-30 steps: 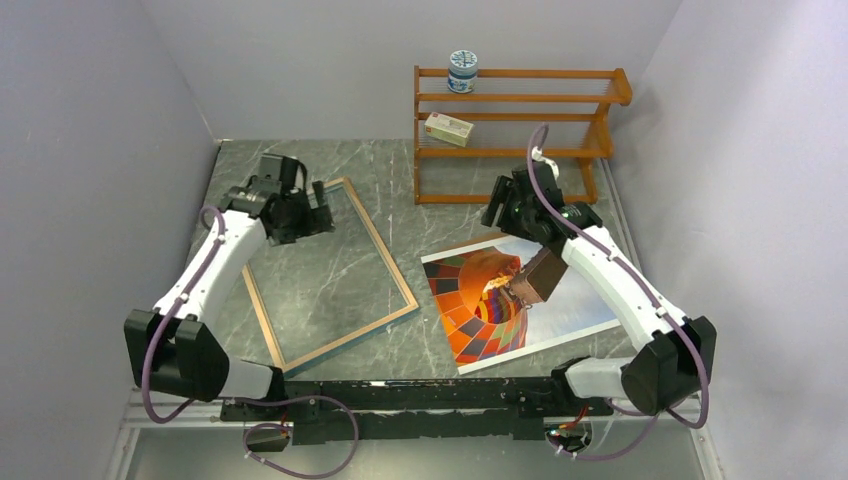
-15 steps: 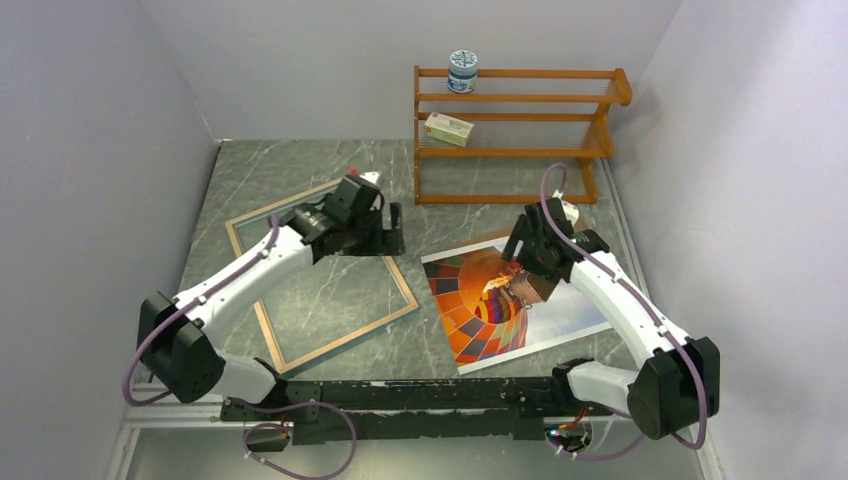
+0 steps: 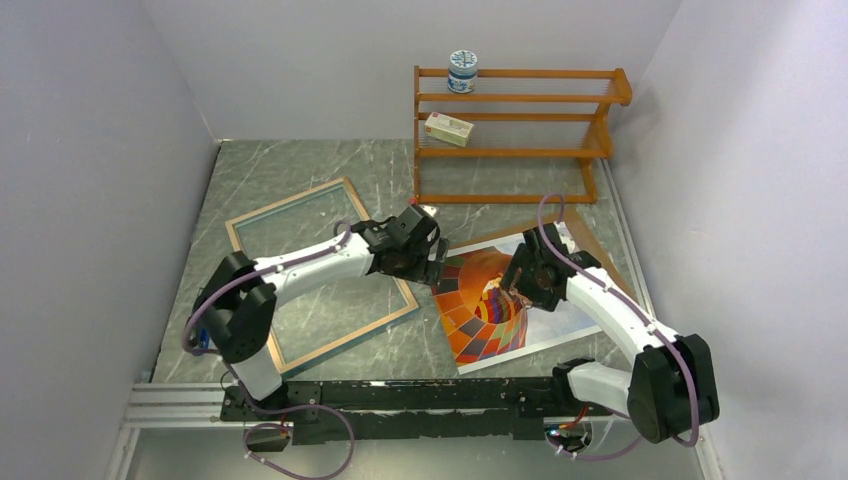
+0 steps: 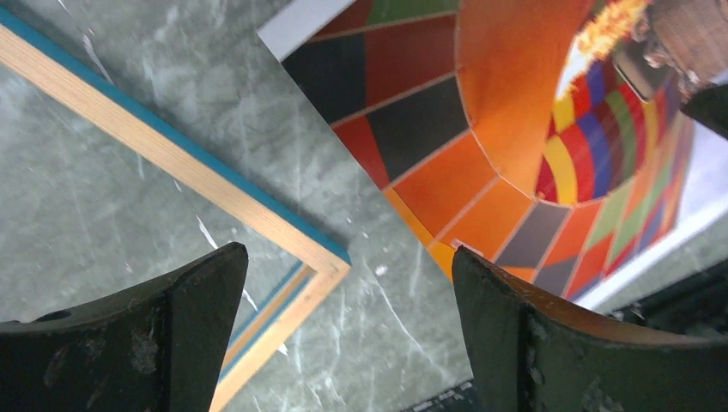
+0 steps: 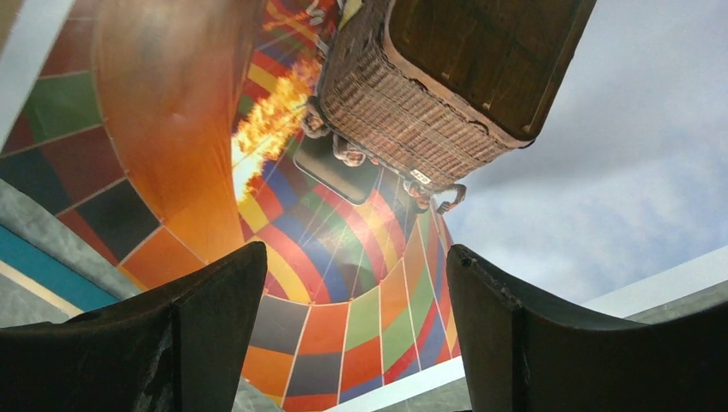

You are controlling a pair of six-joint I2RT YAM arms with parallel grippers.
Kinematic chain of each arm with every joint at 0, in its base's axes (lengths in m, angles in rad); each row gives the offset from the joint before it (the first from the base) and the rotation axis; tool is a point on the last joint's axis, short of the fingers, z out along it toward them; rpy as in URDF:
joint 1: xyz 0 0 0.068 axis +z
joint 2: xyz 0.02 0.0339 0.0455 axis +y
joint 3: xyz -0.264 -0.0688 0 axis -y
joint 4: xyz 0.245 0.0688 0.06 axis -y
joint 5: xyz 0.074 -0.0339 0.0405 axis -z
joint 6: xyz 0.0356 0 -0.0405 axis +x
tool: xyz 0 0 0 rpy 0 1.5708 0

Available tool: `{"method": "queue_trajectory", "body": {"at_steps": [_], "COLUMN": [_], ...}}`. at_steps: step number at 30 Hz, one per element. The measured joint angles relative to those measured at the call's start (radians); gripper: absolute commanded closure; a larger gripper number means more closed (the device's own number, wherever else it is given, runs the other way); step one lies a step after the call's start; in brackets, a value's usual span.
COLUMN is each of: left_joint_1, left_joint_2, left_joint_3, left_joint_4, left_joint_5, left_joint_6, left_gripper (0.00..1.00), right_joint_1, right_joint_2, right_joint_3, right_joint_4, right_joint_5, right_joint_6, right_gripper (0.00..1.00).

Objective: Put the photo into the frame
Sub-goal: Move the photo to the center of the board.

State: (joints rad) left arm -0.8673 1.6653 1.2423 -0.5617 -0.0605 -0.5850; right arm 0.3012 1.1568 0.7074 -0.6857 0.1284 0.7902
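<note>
One grey marbled table (image 3: pixel 300 160) carries everything. Two robot arms stand on it: one left arm (image 3: pixel 300 265) and one right arm (image 3: pixel 610 305). Each arm ends in a single gripper, making two in all: the left gripper (image 4: pixel 348 266) and the right gripper (image 5: pixel 356 266). There is one photo (image 3: pixel 480 325), a hot-air balloon print. There is one frame (image 3: pixel 285 201), one brown board (image 3: pixel 612 268) and one orange-brown shelf rack (image 3: pixel 520 99). The rack holds two items: one round tin (image 3: pixel 462 71) and one small box (image 3: pixel 448 129).
</note>
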Motion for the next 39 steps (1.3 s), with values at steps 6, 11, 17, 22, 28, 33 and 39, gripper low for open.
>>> {"method": "queue_trajectory", "body": {"at_steps": [6,11,17,22,28,33,39], "left_joint_1": [0.015,0.061,0.119,0.122,0.13,0.146,0.169], "left_joint_2": [0.11,0.206,0.367,0.482,0.487,0.484,0.474], "left_joint_3": [0.106,0.209,0.33,0.396,0.407,0.396,0.37], "left_joint_4": [0.007,0.031,0.016,-0.005,-0.01,-0.003,0.005], "left_joint_5": [-0.041,-0.031,-0.018,0.016,0.102,0.174,0.241], "left_joint_6": [0.067,0.097,0.124,0.135,0.119,0.092,0.06], "left_gripper": [0.06,0.06,0.09,0.13,0.23,0.32,0.41], "right_joint_1": [-0.002,-0.008,-0.016,-0.019,-0.021,-0.022,-0.028], "right_joint_2": [0.001,0.019,0.047,0.058,0.073,0.111,0.146], "right_joint_3": [-0.058,-0.074,-0.08,-0.08,-0.08,-0.08,-0.072], "right_joint_4": [0.038,0.071,0.096,0.106,0.113,0.125,0.159], "right_joint_5": [-0.026,-0.05,-0.065,-0.071,-0.083,-0.095,-0.132], "right_joint_6": [0.007,0.007,0.004,0.0,-0.001,-0.001,0.003], "right_gripper": [0.21,0.22,0.22,0.22,0.23,0.24,0.25]}}
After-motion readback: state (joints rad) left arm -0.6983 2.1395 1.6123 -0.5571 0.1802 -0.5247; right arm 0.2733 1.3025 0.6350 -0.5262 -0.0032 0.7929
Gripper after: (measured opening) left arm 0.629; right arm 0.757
